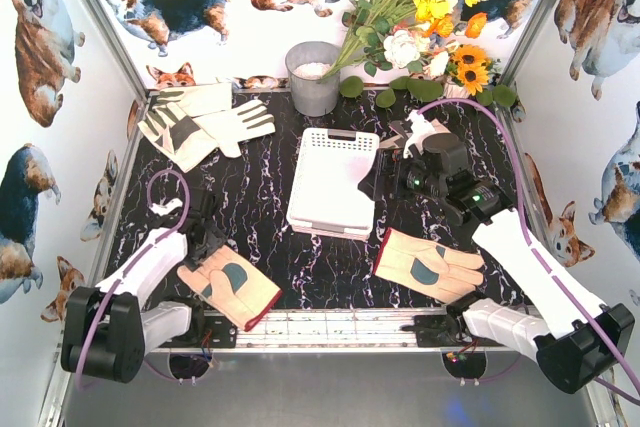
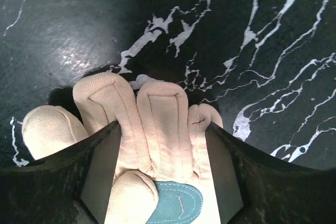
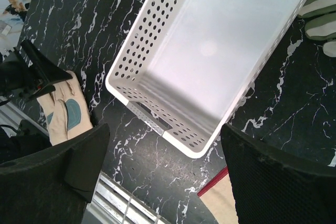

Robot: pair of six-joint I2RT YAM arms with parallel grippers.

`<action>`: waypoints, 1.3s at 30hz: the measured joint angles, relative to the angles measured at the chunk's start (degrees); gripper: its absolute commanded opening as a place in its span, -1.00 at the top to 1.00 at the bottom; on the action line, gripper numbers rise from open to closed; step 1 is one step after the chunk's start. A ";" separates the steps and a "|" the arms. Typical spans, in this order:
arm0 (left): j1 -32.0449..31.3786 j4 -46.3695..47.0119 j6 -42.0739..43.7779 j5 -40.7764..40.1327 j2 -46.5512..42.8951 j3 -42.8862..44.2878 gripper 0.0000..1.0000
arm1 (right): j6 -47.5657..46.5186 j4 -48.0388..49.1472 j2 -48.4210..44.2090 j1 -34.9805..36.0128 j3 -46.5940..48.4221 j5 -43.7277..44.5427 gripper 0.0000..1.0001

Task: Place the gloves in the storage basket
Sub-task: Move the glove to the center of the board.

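My left pincer (image 2: 162,125) sits low over a peach glove (image 2: 157,98). A jaw stands on each side of its fingers, both against the fabric, and one fingertip lies outside the jaw. Whether I am clenching the glove or only bracketing it, I cannot tell. This wrist view gives me woven fingertips, stitched seams and a teal palm patch (image 2: 176,205) just beneath the pincer, but cuts off the cuff. Only the overhead view shows that cuff, edged in dark red, with the glove lying flat on the black marbled surface (image 2: 79,35).

My right pincer (image 3: 165,132) is released, its jaws wide with nothing between them. It hovers over the right long side of the white storage basket (image 3: 137,66). The wrist view shows the basket's perforated walls, slotted handle and smooth floor, while from overhead the basket reads as a pale slab between my two pincers. A second peach glove (image 1: 430,265) lies on the near side of this pincer, and the wrist view catches only its red-edged corner.

Far beyond my left pincer lies a pair of white gloves (image 1: 200,125) with grey palms. Behind my right pincer another white glove (image 1: 418,132) is half hidden by the arm. Past the basket stand a grey bucket (image 1: 313,77), its contents hard to make out, and flowers (image 1: 420,7) against corgi-print walls (image 1: 40,37).
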 measured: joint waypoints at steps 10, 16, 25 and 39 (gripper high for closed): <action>-0.15 7.76 4.44 1.27 5.07 1.25 0.78 | 0.02 0.17 0.00 0.00 0.13 -1.55 -0.79; -3.98 15.67 10.47 4.13 11.06 4.72 1.00 | 0.33 0.85 0.07 0.00 0.09 -2.23 -0.79; -13.14 25.79 18.14 12.33 20.72 11.56 0.47 | 1.70 1.95 3.06 2.58 0.09 -5.57 -0.79; -15.56 19.06 16.79 9.46 4.52 10.51 -0.17 | 4.61 3.78 8.85 11.39 0.55 -3.74 -0.78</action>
